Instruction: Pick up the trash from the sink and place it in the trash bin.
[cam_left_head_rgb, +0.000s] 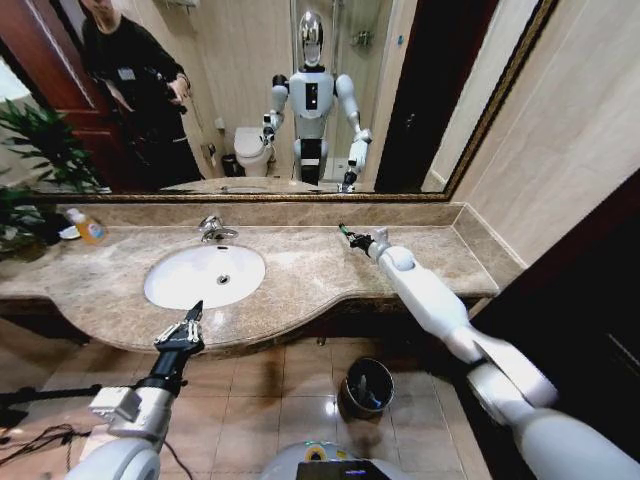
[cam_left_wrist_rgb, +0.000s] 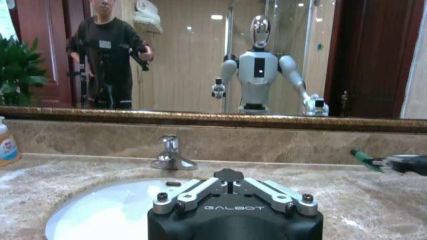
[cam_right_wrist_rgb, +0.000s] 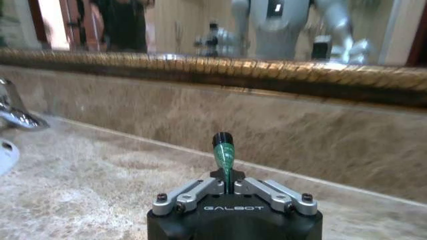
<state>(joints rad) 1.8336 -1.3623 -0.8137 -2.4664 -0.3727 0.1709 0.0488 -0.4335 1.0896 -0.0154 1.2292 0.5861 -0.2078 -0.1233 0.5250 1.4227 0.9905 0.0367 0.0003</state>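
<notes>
The right gripper (cam_right_wrist_rgb: 225, 181) pinches a slim green stick (cam_right_wrist_rgb: 223, 150) (dark-tipped) over the counter (cam_left_head_rgb: 310, 270); the left gripper (cam_left_head_rgb: 190, 322), fingers closed, hovers at the sink (cam_left_head_rgb: 180, 285) rim.

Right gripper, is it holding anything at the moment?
Yes, the right gripper is closed on a small green piece that sticks out from between its fingers above the marble top.

sink (cam_left_head_rgb: 170, 285) white | counter (cam_left_head_rgb: 310, 275) brown mottled marble | tap (cam_left_head_rgb: 213, 229) chrome | trash bin (cam_left_head_rgb: 366, 388) glossy dark, shiny metal rim | held piece (cam_right_wrist_rgb: 223, 151) green with black tip | right gripper (cam_left_head_rgb: 346, 233) black | soap bottle (cam_left_head_rgb: 88, 228) amber | mirror frame (cam_right_wrist_rgb: 280, 72) golden, ribbed
</notes>
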